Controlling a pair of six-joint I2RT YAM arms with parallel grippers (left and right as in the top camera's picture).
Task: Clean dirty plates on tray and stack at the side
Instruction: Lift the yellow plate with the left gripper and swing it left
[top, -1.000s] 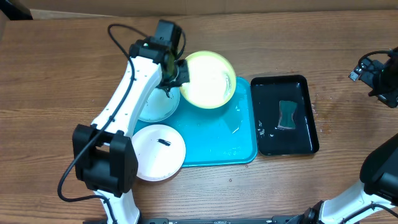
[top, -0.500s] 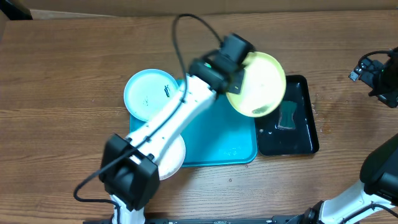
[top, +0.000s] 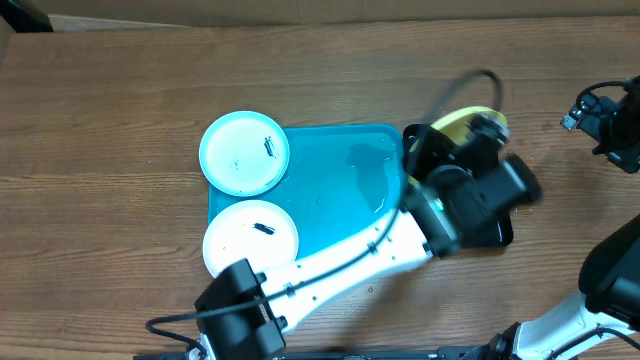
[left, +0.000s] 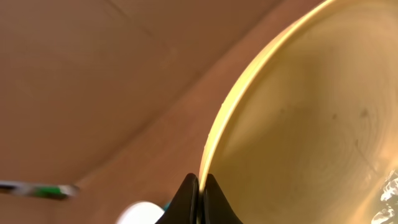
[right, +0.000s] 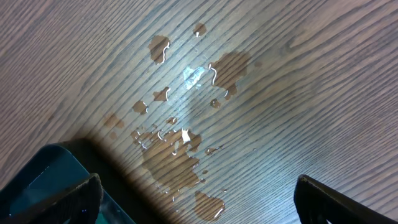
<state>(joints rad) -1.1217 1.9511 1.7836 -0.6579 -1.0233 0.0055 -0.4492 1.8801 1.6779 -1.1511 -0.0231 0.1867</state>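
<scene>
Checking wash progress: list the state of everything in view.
yellow-green plate, gripped by rim, raised over black tray
left fingers, shut on yellow-green plate
right fingers, open, empty
light blue plate, flat, smeared
white plate, flat, smeared
turquoise tray, wet
table, water puddles

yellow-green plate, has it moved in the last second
Yes: the round yellow-green plastic plate has swung right, off the turquoise plastic tray to over the narrow black tray.

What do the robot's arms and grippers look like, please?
The left arm and right arm have white tubular links with bulky black joints. A black cable loops off the left one, which shows a small green light. The left gripper and right gripper both have black fingers.
</scene>
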